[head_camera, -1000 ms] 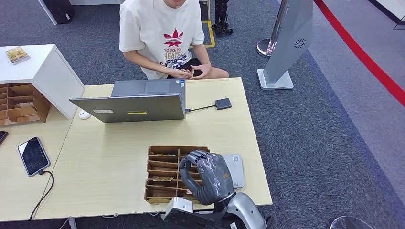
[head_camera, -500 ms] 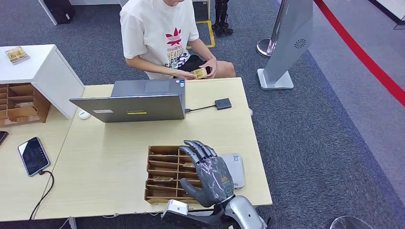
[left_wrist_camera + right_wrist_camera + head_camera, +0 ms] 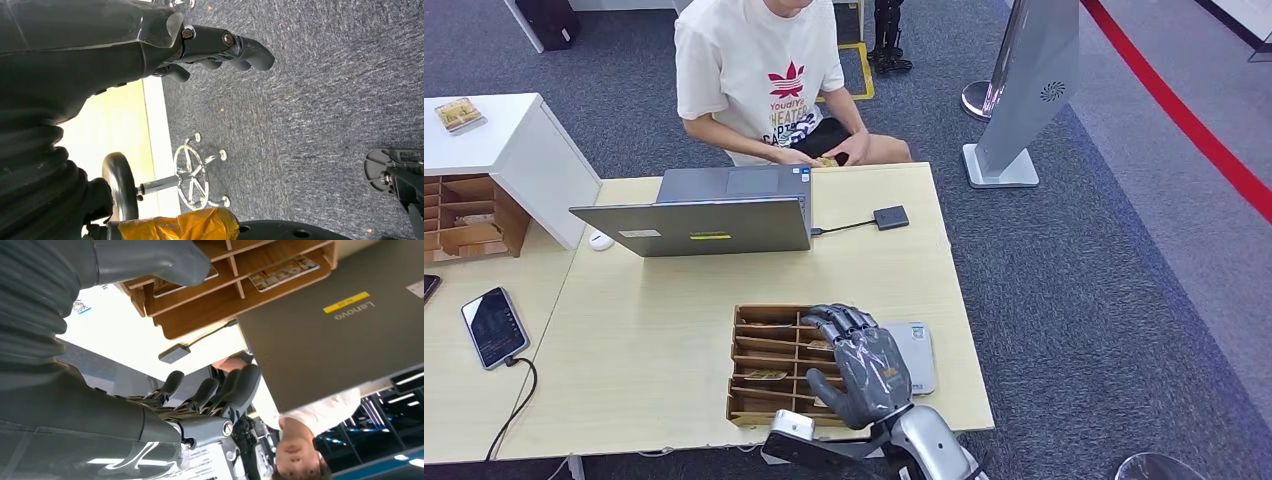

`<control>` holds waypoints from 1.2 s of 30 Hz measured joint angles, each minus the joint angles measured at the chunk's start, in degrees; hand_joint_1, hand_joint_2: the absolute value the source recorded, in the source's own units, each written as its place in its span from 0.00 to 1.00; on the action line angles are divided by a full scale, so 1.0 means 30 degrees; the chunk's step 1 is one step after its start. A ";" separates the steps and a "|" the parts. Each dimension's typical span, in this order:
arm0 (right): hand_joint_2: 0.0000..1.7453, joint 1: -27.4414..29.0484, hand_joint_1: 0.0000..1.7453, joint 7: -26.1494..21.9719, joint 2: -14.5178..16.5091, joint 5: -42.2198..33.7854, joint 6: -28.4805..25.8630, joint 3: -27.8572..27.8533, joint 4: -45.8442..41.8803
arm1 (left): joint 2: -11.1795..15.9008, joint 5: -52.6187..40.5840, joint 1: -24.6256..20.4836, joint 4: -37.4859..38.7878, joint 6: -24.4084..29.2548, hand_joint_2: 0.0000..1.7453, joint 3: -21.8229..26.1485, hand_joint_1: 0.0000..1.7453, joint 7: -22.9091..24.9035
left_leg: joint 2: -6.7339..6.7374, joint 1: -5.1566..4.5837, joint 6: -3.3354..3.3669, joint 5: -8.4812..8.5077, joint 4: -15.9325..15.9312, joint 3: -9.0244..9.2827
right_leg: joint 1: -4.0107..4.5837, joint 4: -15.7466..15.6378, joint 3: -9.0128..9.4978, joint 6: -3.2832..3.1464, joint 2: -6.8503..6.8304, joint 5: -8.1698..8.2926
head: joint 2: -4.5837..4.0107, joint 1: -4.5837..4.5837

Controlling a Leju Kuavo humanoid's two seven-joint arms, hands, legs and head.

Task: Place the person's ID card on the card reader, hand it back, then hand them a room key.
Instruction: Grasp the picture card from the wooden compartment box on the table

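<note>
The right hand (image 3: 866, 368), grey and many-fingered, hovers over the brown wooden compartment tray (image 3: 764, 362) at the near table edge, fingers apart and holding nothing. Small cards (image 3: 765, 375) lie in the tray's slots. Just beside it sits the flat grey card reader (image 3: 920, 356), bare. The left hand (image 3: 220, 47) hangs over grey carpet, fingers loosely curled, empty. Beyond the grey laptop (image 3: 696, 224), the seated person's hands (image 3: 824, 155) hold a small yellowish card, too small to identify. Judgement: room-key step; next, pinch one card from a slot.
</note>
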 joint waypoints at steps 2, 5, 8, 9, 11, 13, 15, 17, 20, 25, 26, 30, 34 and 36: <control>1.00 -0.0138 0.34 0.0035 0.0073 0.0004 0.0004 0.0000 0.0353 | 0.0000 -0.0060 -0.0018 0.0000 0.0000 1.00 0.0000 0.00 0.0002 | -0.0001 0.0000 0.0000 0.0000 0.0000 0.0000 | 0.0000 0.0000 0.0000 0.0000 -0.0001 0.0000 | 0.0000 0.0000; 1.00 -0.0259 0.33 0.0066 0.0173 0.0013 0.0006 0.0000 0.0736 | 0.0000 -0.0146 -0.0039 0.0000 0.0000 1.00 0.0000 0.00 0.0015 | -0.0002 0.0000 0.0000 0.0000 0.0000 -0.0001 | 0.0000 0.0000 0.0001 0.0000 -0.0002 0.0000 | 0.0000 0.0000; 1.00 -0.0354 0.33 0.0086 0.0262 0.0020 0.0011 0.0000 0.1025 | 0.0000 -0.0197 -0.0051 0.0000 0.0000 1.00 0.0000 0.00 0.0029 | -0.0001 0.0000 0.0000 0.0000 0.0000 -0.0001 | -0.0001 0.0000 0.0001 0.0000 -0.0001 0.0000 | 0.0000 0.0002; 1.00 -0.0388 0.33 0.0089 0.0297 0.0025 0.0015 0.0000 0.1140 | 0.0000 -0.0219 -0.0054 0.0000 0.0000 1.00 0.0000 0.00 0.0033 | -0.0001 0.0000 0.0000 0.0000 0.0000 -0.0001 | -0.0001 0.0000 0.0001 0.0000 -0.0001 0.0000 | 0.0000 0.0000; 1.00 -0.0451 0.33 0.0127 0.0364 0.0047 0.0018 0.0000 0.1387 | 0.0000 -0.0262 -0.0057 0.0000 0.0000 1.00 0.0000 0.00 0.0038 | -0.0001 0.0000 0.0000 0.0000 0.0000 -0.0002 | -0.0001 0.0000 0.0001 0.0000 -0.0001 0.0000 | 0.0000 0.0000; 1.00 -0.0505 0.33 0.0208 0.0439 0.0096 0.0020 0.0000 0.1630 | 0.0000 -0.0286 -0.0060 0.0000 0.0000 1.00 0.0000 0.00 0.0051 | -0.0001 0.0000 0.0000 0.0000 0.0000 -0.0001 | 0.0000 0.0000 0.0000 0.0000 -0.0001 0.0000 | 0.0000 -0.0002; 1.00 -0.0566 0.32 0.0264 0.0501 0.0147 0.0018 0.0000 0.1852 | 0.0000 -0.0303 -0.0062 0.0000 0.0000 1.00 0.0000 0.00 0.0064 | -0.0001 0.0000 0.0000 0.0000 0.0000 -0.0001 | 0.0000 0.0000 0.0000 0.0000 -0.0001 0.0000 | 0.0000 -0.0004; 1.00 -0.0624 0.32 0.0277 0.0552 0.0175 0.0016 0.0000 0.2037 | 0.0000 -0.0313 -0.0063 0.0000 0.0000 1.00 0.0000 0.00 0.0067 | -0.0001 0.0000 0.0000 0.0000 0.0000 0.0000 | 0.0000 0.0001 0.0000 0.0000 -0.0001 0.0000 | 0.0000 -0.0002; 1.00 -0.0687 0.32 0.0293 0.0614 0.0191 0.0013 -0.0004 0.2271 | 0.0000 -0.0328 -0.0065 0.0000 0.0000 1.00 0.0000 0.00 0.0073 | -0.0001 0.0000 0.0000 0.0001 0.0000 -0.0001 | 0.0000 0.0001 0.0001 0.0000 -0.0001 0.0000 | 0.0000 -0.0002; 1.00 -0.0759 0.36 0.0372 0.0736 0.0213 0.0013 -0.0007 0.2626 | 0.0000 -0.0337 -0.0067 0.0000 0.0000 1.00 0.0000 0.00 0.0073 | -0.0001 0.0000 0.0000 0.0000 0.0000 -0.0001 | 0.0000 0.0001 0.0000 0.0000 -0.0001 0.0000 | 0.0000 0.0000; 1.00 -0.0771 0.37 0.0390 0.0752 0.0229 0.0009 -0.0009 0.2692 | 0.0000 -0.0339 -0.0067 0.0000 0.0002 1.00 0.0000 0.00 0.0073 | -0.0001 0.0000 0.0000 0.0000 0.0000 -0.0001 | 0.0000 0.0001 0.0000 0.0000 -0.0001 0.0000 | 0.0000 0.0000; 1.00 -0.0801 0.43 0.0492 0.0785 0.0406 -0.0031 -0.0062 0.2976 | 0.0000 -0.0379 -0.0070 0.0000 0.0007 1.00 0.0000 0.00 0.0066 | -0.0001 0.0000 0.0000 0.0000 0.0000 -0.0001 | 0.0000 0.0001 0.0000 0.0000 -0.0001 0.0000 | 0.0000 0.0000; 1.00 -0.0894 0.45 0.0636 0.0807 0.0566 -0.0089 -0.0237 0.3337 | 0.0000 -0.0426 -0.0073 0.0000 0.0007 1.00 0.0000 0.00 0.0062 | -0.0001 0.0000 0.0000 0.0001 0.0000 0.0000 | 0.0000 0.0001 0.0000 0.0000 -0.0001 0.0001 | 0.0000 0.0002; 1.00 -0.0928 0.45 0.0665 0.0841 0.0615 -0.0131 -0.0379 0.3486 | 0.0000 -0.0452 -0.0073 0.0000 0.0007 1.00 0.0000 0.00 0.0058 | -0.0001 0.0000 0.0000 0.0001 0.0001 0.0000 | 0.0000 0.0001 0.0001 -0.0001 -0.0001 0.0001 | 0.0000 0.0002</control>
